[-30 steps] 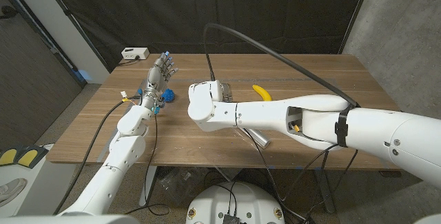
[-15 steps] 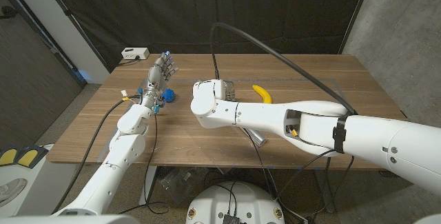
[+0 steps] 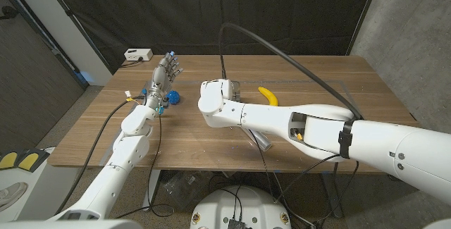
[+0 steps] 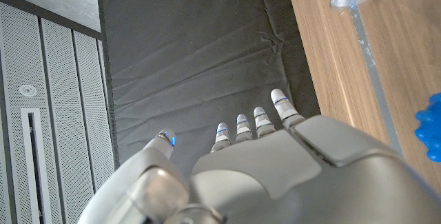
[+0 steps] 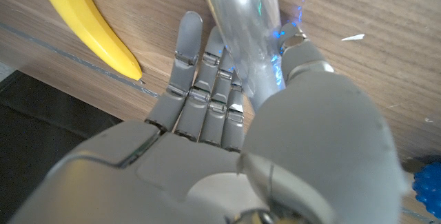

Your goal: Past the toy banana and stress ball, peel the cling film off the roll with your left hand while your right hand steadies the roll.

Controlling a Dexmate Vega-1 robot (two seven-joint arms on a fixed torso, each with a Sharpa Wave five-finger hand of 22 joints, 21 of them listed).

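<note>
1. Roll (image 5: 238,27) of cling film lies on the wooden worktop (image 3: 317,81), a shiny clear tube seen in the right wrist view running between the thumb and the other fingers (image 5: 200,86) of the right hand (image 5: 227,114).
2. Right hand's fingers lie straight along one side of the roll and the thumb along the other; whether they press it cannot be told from the pictures.
3. In the head view the right forearm crosses the middle of the worktop, its wrist housing covering most of the hand, and one end of the roll (image 3: 262,139) shows under the arm near the front edge.
4. Banana (image 3: 266,95), a yellow toy, lies just beside the right hand, toward the far side of the worktop.
5. Left hand (image 3: 164,71) is raised over the far left part of the worktop, fingers (image 4: 238,129) straight, slightly apart, holding nothing.
6. Ball (image 3: 173,97), blue and knobbly, sits on the worktop close to the left wrist.
7. White box (image 3: 137,55) rests on the far left corner.
</note>
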